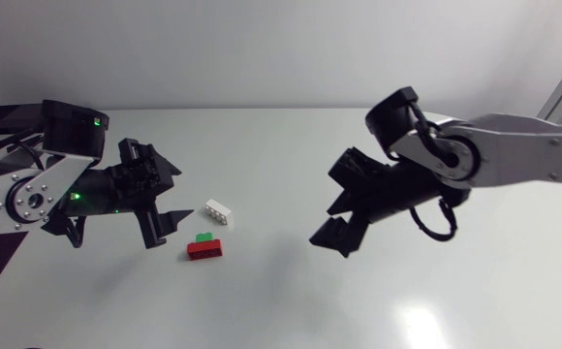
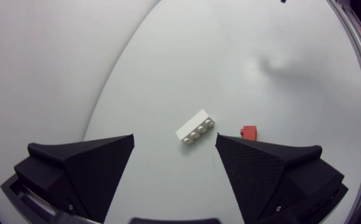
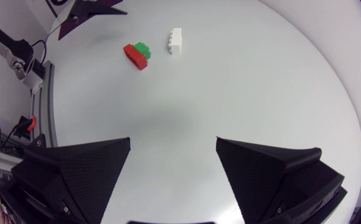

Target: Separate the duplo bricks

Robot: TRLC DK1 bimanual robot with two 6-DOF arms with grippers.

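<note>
Brick stack [image 1: 204, 250] sits near left gripper [image 1: 180, 194], well apart from right gripper [image 1: 330, 225].

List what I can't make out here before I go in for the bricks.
Left wrist view: the left claw's finger hides the small green plastic brick and all but a corner of the red plastic brick.
Head and right wrist views: both too small to tell whether green is pressed onto red or just touching it.

Red rectangular plastic duplo brick [image 2: 249, 131]: only a corner shows in left wrist view, rest hidden behind black wedge-shaped finger [image 2: 261, 168] of left gripper [image 2: 174, 135]. Small green plastic brick [image 1: 204, 237] against it, probably joined; too small to tell.
</note>
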